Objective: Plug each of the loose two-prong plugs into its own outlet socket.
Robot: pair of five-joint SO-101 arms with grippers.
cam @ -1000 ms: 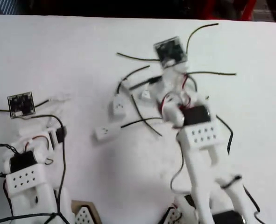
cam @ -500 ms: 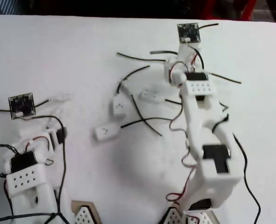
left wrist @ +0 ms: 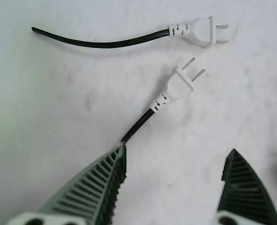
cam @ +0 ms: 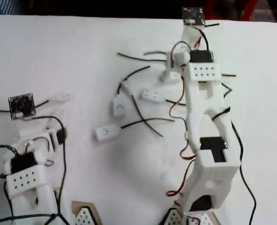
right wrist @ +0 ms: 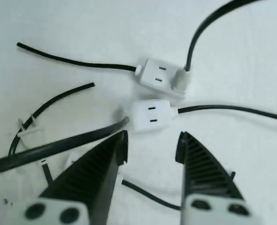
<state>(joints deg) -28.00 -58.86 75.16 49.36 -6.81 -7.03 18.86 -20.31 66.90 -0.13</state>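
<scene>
Moved since the earlier frame: your right arm (cam: 205, 96) now stretches farther across the white table (cam: 58, 51); your left arm (cam: 23, 176) has not shifted.

Item, your right pincer (right wrist: 150, 136): fingers apart, gripping nothing. A white rectangular two-slot outlet socket (right wrist: 151, 115) lies just ahead of its tips. A second white socket (right wrist: 157, 75) lies beyond, with a pale plug on a black cable (right wrist: 180, 80) touching its end.

Item, your left pincer (left wrist: 177, 150): fingers wide apart, empty. A white two-prong plug (left wrist: 178, 84) lies ahead, its black cord (left wrist: 138, 125) reaching one fingertip. A second white plug (left wrist: 199, 32) lies farther ahead.
</scene>
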